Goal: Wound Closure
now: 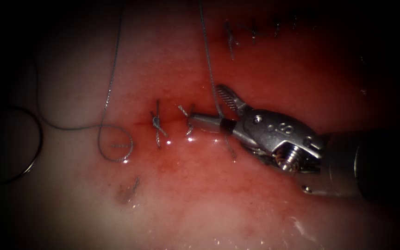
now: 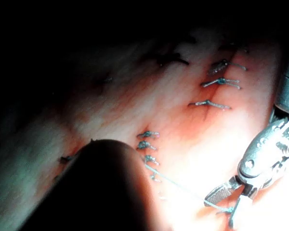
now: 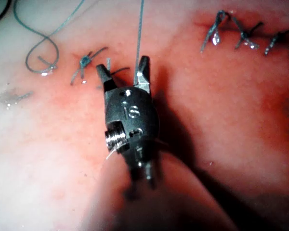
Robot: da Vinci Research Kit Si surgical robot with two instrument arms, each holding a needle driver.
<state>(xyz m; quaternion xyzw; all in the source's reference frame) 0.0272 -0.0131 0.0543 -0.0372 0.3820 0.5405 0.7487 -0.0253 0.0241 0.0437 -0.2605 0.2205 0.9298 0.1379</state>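
My right tool (image 1: 208,104) comes in from the right with its jaws open over the cut (image 1: 172,122), next to a stitch (image 1: 188,121). A taut thread (image 1: 207,51) runs from above down into the gap between these jaws. It also shows in the right wrist view as the thread (image 3: 138,29) meeting the right tool (image 3: 123,67). A knotted stitch (image 1: 156,122) sits further left. A dark curved needle (image 1: 37,139) lies free at the far left, off the cut and held by nothing. The left tool (image 2: 101,187) is a dark blurred shape, and the thread (image 2: 178,185) leads from it to the right tool (image 2: 225,206).
Slack thread (image 1: 116,147) curls in a loop on the tissue left of the cut. Older stitches (image 1: 231,40) with cut ends line a separate cut at the upper right. Red fluid stains the tissue (image 1: 255,203) around the cut.
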